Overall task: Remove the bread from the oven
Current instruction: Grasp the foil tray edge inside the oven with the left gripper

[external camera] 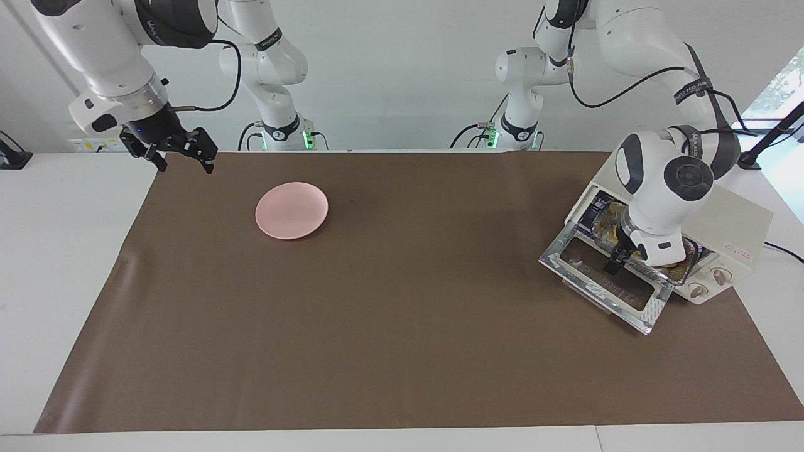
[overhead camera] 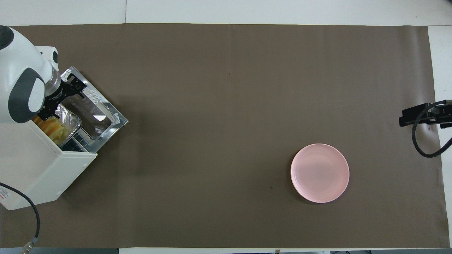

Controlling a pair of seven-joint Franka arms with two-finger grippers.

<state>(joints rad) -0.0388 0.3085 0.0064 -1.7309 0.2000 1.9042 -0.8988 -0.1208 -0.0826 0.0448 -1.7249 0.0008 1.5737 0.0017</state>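
The cream-white oven (external camera: 738,229) stands at the left arm's end of the table with its glass door (external camera: 603,285) dropped open. In the overhead view the oven (overhead camera: 39,169) shows a crinkled foil tray (overhead camera: 70,121) at its mouth, and the golden bread (overhead camera: 52,127) lies in that tray. My left gripper (external camera: 619,260) reaches down at the oven's mouth, over the tray's front edge and the door's hinge; it also shows in the overhead view (overhead camera: 60,100). The arm hides most of the bread in the facing view. My right gripper (external camera: 183,162) hangs open and empty, waiting over the mat's edge at the right arm's end.
A round pink plate (external camera: 292,210) sits on the brown mat (external camera: 402,326) toward the right arm's end; it also shows in the overhead view (overhead camera: 320,173). The oven's black cable (overhead camera: 21,208) trails off its back corner. The open door (overhead camera: 100,113) juts out over the mat.
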